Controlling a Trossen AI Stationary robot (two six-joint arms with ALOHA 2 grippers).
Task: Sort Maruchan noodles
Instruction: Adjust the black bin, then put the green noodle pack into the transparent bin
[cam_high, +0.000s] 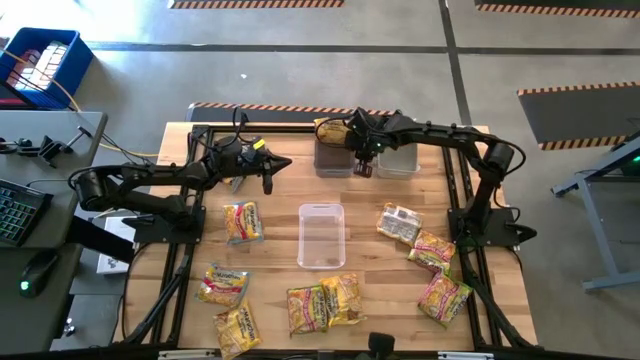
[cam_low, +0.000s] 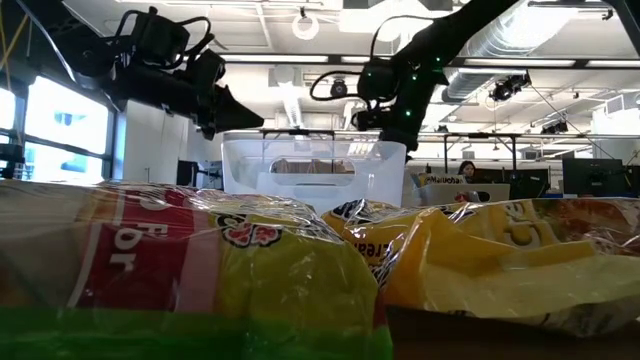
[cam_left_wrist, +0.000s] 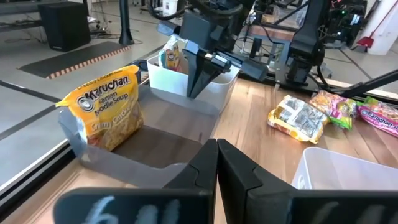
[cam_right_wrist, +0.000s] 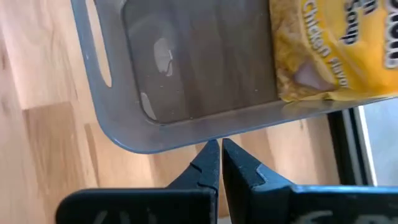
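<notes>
Several Maruchan packets lie flat on the table: yellow ones (cam_high: 243, 222) (cam_high: 222, 284) (cam_high: 308, 308) near the left and near edges, a silvery one (cam_high: 400, 224) and pink ones (cam_high: 443, 295) on the right. One yellow packet (cam_left_wrist: 109, 115) leans on its edge inside the grey bin (cam_high: 333, 158) at the far edge. My right gripper (cam_right_wrist: 221, 149) is shut and hovers over that bin's corner (cam_right_wrist: 186, 138), pointing down. My left gripper (cam_high: 270, 166) is shut and hangs in the air left of the bins, level, pointing toward the right edge.
A clear bin (cam_high: 398, 162) stands right of the grey one, and another packet (cam_left_wrist: 173, 53) shows at its far end in the left wrist view. A third clear bin (cam_high: 321, 235) stands mid-table. Two packets (cam_low: 200, 260) (cam_low: 500, 250) fill the low view's foreground. Bare wood lies between the left gripper and the bins.
</notes>
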